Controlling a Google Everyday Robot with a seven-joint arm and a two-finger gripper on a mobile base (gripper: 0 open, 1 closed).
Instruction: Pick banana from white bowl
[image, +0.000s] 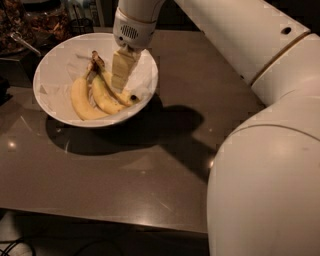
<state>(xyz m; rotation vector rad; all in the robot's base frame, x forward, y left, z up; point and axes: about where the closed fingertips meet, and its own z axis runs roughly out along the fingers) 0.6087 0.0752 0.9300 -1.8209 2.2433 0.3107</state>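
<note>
The white bowl (55, 60) stands at the table's back left, lined with white paper. Three bananas lie in it. The slim banana (129, 97) with the blackish end tip is the rightmost; its long brownish stem (97, 60) points to the back. My gripper (120, 84) hangs at a slant from the wrist (132, 31) into the bowl, right over this banana's middle, and hides that part. The thickest banana (80, 101) lies at the left and a shorter one (106, 98) between them.
My arm's large white links (265, 165) fill the right side, over the brown table (150, 175). Dark containers with snacks (20, 22) and a black cup (80, 25) stand behind the bowl. The table's front edge runs along the bottom.
</note>
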